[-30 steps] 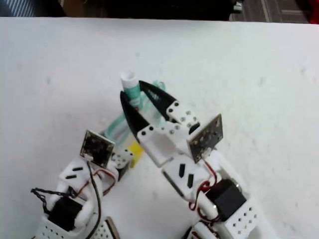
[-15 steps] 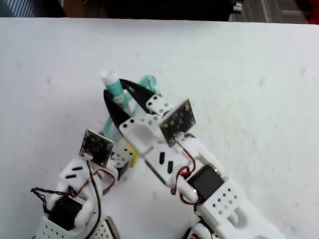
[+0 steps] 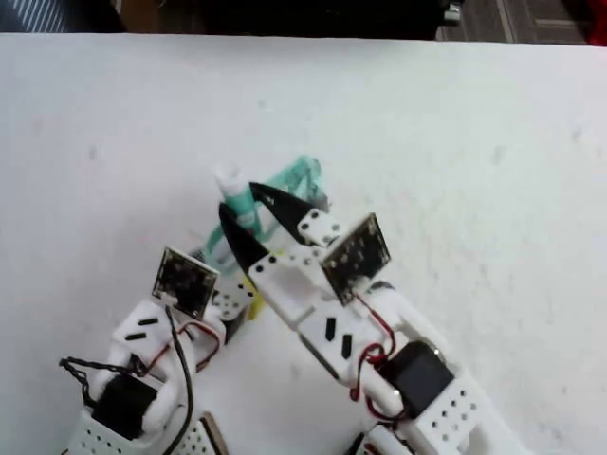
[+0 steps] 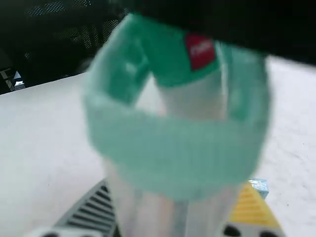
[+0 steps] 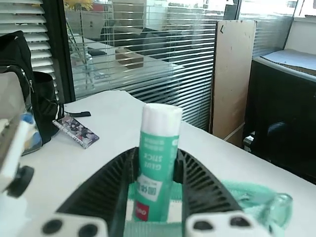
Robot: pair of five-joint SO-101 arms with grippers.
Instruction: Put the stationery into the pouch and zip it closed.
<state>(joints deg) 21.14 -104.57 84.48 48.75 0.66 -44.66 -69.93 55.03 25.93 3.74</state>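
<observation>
- Jaws on my left arm first: the left gripper (image 3: 235, 296) sits low at the near end of the pouch (image 4: 173, 163). I cannot tell whether it is closed on the mesh or only resting beside it.
- Why sit there at all?
- My guess is to steady the green mesh. The pouch mouth stands open as a ring right in front of those jaws, and a slack pouch would fold under any push.
- And further right?
- The right gripper (image 5: 154, 160) is clamped on the glue stick (image 5: 158, 143). The black jaws press on both sides of its labelled body, and the white cap sticks out past the tips. Holding it along the jaws like that lets me aim it as one line with my wrist.
- Where is it against the pouch?
- From my left wrist, the stick appears to stand inside the ring of the mouth. Mesh lies under and just beside my right jaws.
- So what is left?
- I judge the insertion is under way, not finished: the stick is not released and the mouth is wide open, unzipped. The risk I see is my tips snagging the mesh when they part.
</observation>
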